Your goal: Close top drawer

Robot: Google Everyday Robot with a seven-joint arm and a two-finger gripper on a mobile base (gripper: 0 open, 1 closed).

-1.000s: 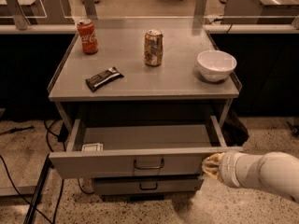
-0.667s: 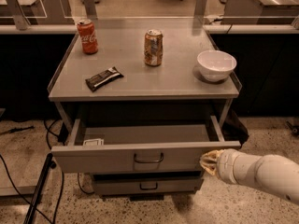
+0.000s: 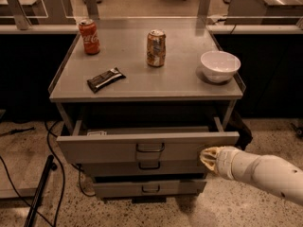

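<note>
Because the tool [image 3: 207, 156] is set against the far right end of the front of the top drawer [image 3: 109, 148], well away from the wire pull handle [image 3: 150, 147], the drawer could be skewed on its runners and jammed, or the tool could be slid off the edge. The tool is pressed together. The drawer is seen pulled out beneath the desk [image 3: 142, 82]; it is grey, wide and shallow.

- On desk [image 3: 142, 86]: can [image 3: 89, 36] far left, second can [image 3: 155, 48] far centre, bowl [image 3: 220, 65] right, snack bar [image 3: 106, 79] near left.
- Under it: top drawer [image 3: 109, 148], open.
- At drawer's right front: tool [image 3: 207, 157].
</note>
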